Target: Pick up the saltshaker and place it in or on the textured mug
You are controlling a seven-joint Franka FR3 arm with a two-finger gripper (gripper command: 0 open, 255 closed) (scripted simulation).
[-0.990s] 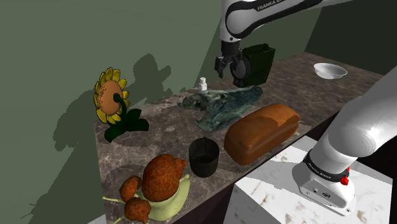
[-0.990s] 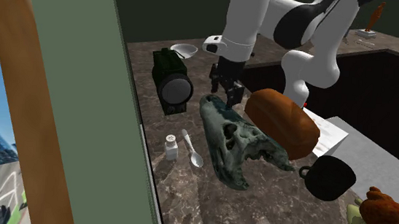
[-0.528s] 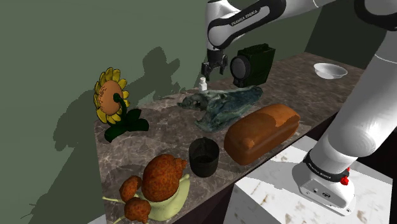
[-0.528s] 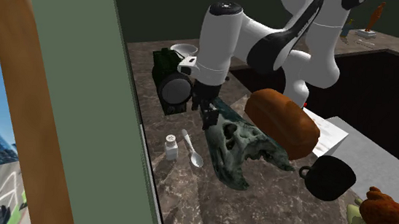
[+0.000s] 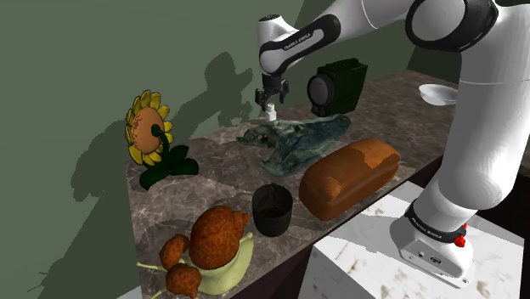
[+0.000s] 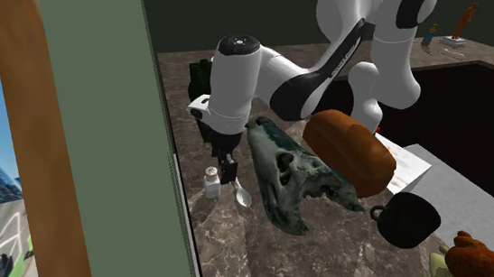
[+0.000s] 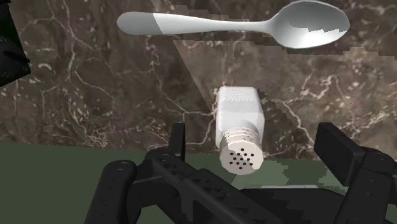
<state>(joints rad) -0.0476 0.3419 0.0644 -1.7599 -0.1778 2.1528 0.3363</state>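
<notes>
Two fingers (image 7: 339, 151) of the claw (image 7: 254, 149) stand apart, empty, with the white shaker (image 7: 238, 121) upright on the counter (image 7: 95, 83) just ahead between their lines, likely squared for a grip, spoon (image 7: 235, 24) just past it, mug (image 5: 272, 210) well away.

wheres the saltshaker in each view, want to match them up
Shoulder view: saltshaker upper middle, just under the hand.
Second exterior view: left of centre, beside the spoon.
Wrist view: centre, between the open fingers.
Shared landmark: the green wall close behind it.
</notes>
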